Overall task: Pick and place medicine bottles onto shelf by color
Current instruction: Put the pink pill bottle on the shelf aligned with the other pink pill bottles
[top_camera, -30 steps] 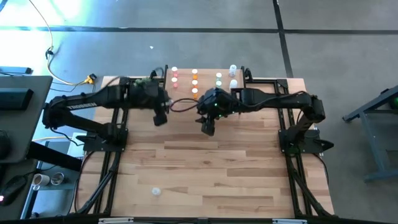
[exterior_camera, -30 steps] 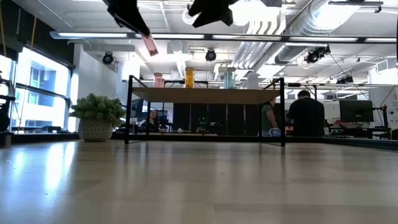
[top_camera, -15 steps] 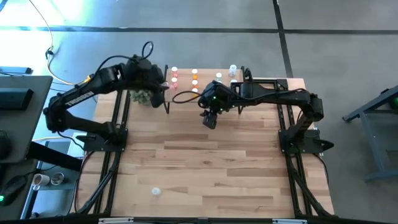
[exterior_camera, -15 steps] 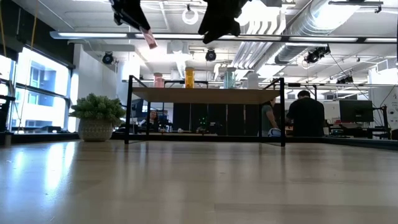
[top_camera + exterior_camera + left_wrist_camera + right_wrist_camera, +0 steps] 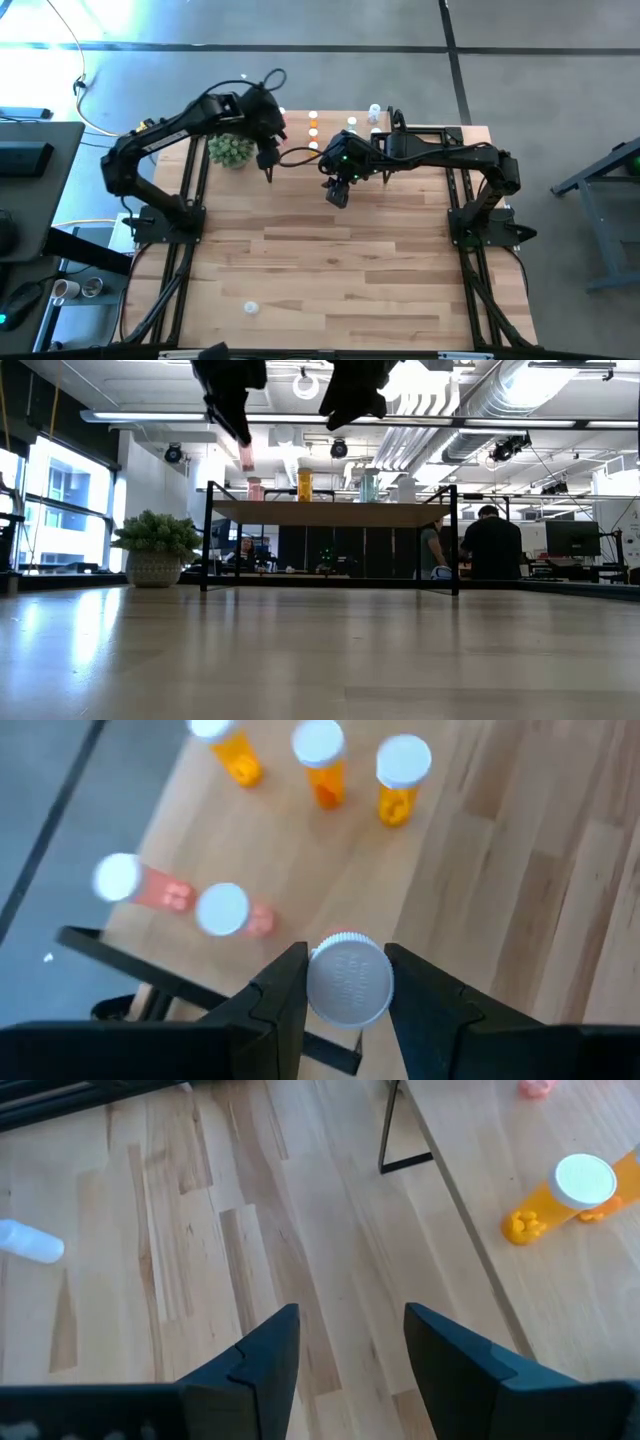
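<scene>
the table [image 5: 330, 270] carries the shelf [image 5: 330, 513] along its far edge, raised on thin black legs, so the sorted bottles stand above the work surface in colour groups. in my left wrist view the orange bottles [image 5: 325, 765] stand three in a row, and two pink bottles [image 5: 160, 890] stand nearer the shelf's end; i judge that end to be the pink zone, which is why my left arm is there.

the potted plant [image 5: 230, 150] sits on the table just beside the shelf's left end, under my left arm.

left gripper [image 5: 347, 982]: above the pink end of the shelf, clear of it. the fingers are drawn in close and clamped on a pink bottle [image 5: 245, 455], pads on either side of its white cap. the low view shows the bottle hanging below the fingers, higher than the shelf top, so not yet set down.

right gripper [image 5: 345, 1350]: hovering over the table just in front of the shelf, near its middle. fingers parted, nothing between them, touching nothing. it waits.

one clear bottle [image 5: 32, 1242] stands upright on the table, well apart from the shelf; probably the same small white object low in the high view, though it is too small there to be sure.
</scene>
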